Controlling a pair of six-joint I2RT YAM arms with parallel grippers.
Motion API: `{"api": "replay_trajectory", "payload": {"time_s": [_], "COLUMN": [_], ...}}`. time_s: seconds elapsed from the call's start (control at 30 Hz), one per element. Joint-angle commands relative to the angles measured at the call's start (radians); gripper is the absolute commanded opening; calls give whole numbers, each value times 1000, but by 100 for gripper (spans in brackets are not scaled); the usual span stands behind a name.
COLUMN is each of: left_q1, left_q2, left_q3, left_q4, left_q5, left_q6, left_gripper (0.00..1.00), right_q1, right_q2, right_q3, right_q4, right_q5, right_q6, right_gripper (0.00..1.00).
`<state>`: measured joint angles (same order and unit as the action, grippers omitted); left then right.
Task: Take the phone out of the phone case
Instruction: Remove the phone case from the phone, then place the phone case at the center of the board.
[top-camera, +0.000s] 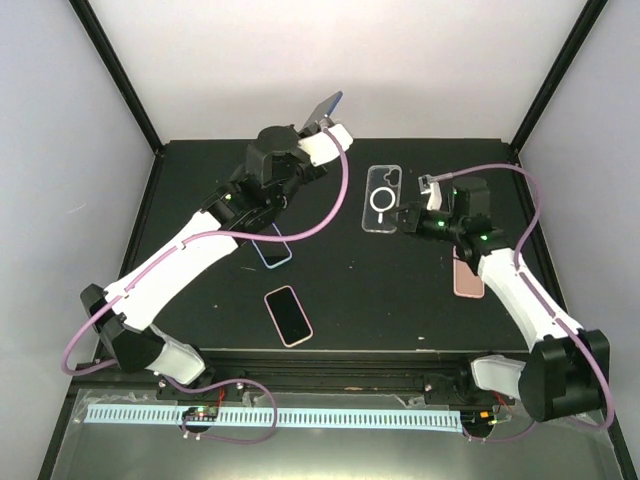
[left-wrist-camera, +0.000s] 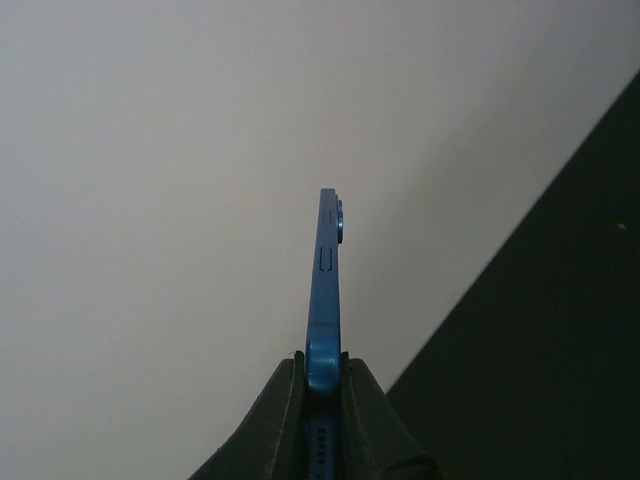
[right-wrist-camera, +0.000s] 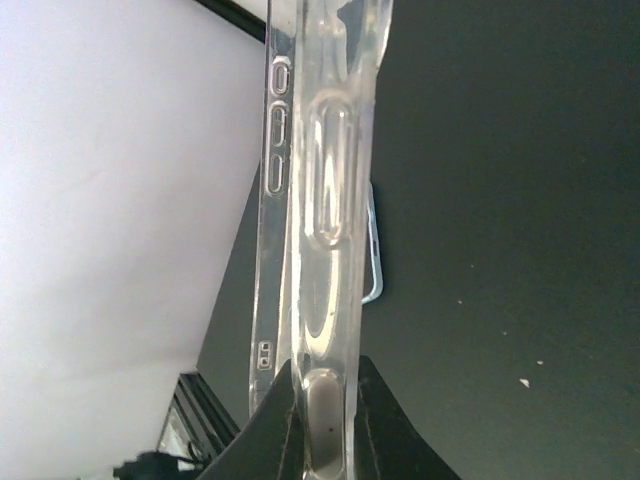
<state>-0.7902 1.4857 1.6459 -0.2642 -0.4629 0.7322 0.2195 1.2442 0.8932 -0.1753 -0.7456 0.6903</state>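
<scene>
Blue phone (left-wrist-camera: 322, 300) — camera end outward

open mat (top-camera: 390, 290) mid-table, pink-edged phone (top-camera: 288, 315) near front, blue case (top-camera: 272, 253) left, clear case (top-camera: 382, 198) far centre

Bright, even light; sharp frames

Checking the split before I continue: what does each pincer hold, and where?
Left pincer clamps the blue phone by its bottom end; right pincer clamps the clear case by its edge.
</scene>
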Motion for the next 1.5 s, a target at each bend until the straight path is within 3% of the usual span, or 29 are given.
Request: {"api": "replay_trajectory", "payload": {"time_s": [0.0, 0.3, 0.4, 0.63, 0.8, 1.27, 1.33, 1.47], "left_q1": [17, 25, 25, 25, 25, 25, 25, 25], "left_q2": [-77, -88, -79, -59, -38, -15, -11, -5], "left_q3": [-34, -89, -89, -92, -78, -66, -62, -56], "left_q4": [-18, -28, -32, -39, -42, -49, -49, -52], "left_q5": [48, 68, 72, 86, 95, 112, 113, 118], "left_q6": [-91, -121, -125, -139, -144, -153, -154, -160], "left_gripper": [2, 2, 2, 2, 2, 2, 1, 2], "right_q1": [-53, -279, -301, -305, -316, -318, -318, -319], "right_q2": [-77, -41, -17, 23, 61, 220, 224, 239], "right_q3": [-3, -67, -57, -48, -56, -27, -42, -38], "right_q4": [-163, -466, -552, -692, -680, -666, -658, -663], "right_q5": [-68, -172, -188, -35, 62, 100, 122, 152], "right_q6": [-220, -302, -343, -471, -490, -586, -583, -579], "right_gripper": [1, 1, 1, 1, 1, 2, 5, 22]}}
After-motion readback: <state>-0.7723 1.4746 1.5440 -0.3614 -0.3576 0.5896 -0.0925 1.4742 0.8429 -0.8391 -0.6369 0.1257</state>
